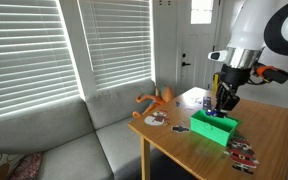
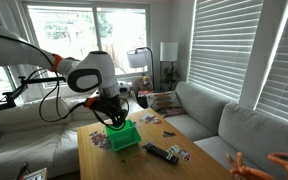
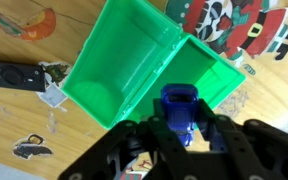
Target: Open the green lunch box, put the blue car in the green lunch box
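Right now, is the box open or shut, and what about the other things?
green lunch box, open, lid swung back, nothing seen inside.
blue car, gripped, up over the box.
gripper, shut on the blue car.

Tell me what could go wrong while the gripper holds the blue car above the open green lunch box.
1. In the wrist view the blue car appears close to a wall of the green lunch box, not over its middle. If released, it may hit the rim and fall on the table.
2. If the gripper goes lower, it may strike that wall and push the box.
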Available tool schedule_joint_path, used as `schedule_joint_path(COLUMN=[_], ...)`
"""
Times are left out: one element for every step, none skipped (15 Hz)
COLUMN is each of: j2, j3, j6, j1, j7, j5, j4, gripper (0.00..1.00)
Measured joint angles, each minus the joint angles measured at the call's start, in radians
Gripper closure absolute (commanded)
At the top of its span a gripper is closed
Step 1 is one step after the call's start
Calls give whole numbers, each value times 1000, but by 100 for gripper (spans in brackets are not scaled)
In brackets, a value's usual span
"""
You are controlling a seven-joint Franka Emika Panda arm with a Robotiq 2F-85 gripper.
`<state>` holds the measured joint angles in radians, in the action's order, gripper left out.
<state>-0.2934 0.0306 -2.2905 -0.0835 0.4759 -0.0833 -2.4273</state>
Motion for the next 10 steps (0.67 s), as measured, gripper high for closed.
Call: schedule_joint_path(j2=[0, 1, 1, 2, 3, 4, 5, 7, 7, 7], j3=[1, 1, 1, 1, 1, 1, 1, 1, 1, 0], j6=[-2, -5, -7, -9, -11, -11, -14, -19, -24, -30], j1=[-1, -1, -1, -1, -1, -1, -1, -1, -1, -1], j7=[-20, -39, -58, -74, -89, -100, -109, -115, -120, -124], j5=[0, 0, 1, 1, 0, -1, -2, -1, -1, -1], j4=[-5, -8, -9, -10, -10, -10, -10, -10, -10, -10], gripper=[89, 89, 50, 38, 34, 26, 19, 12, 5, 0])
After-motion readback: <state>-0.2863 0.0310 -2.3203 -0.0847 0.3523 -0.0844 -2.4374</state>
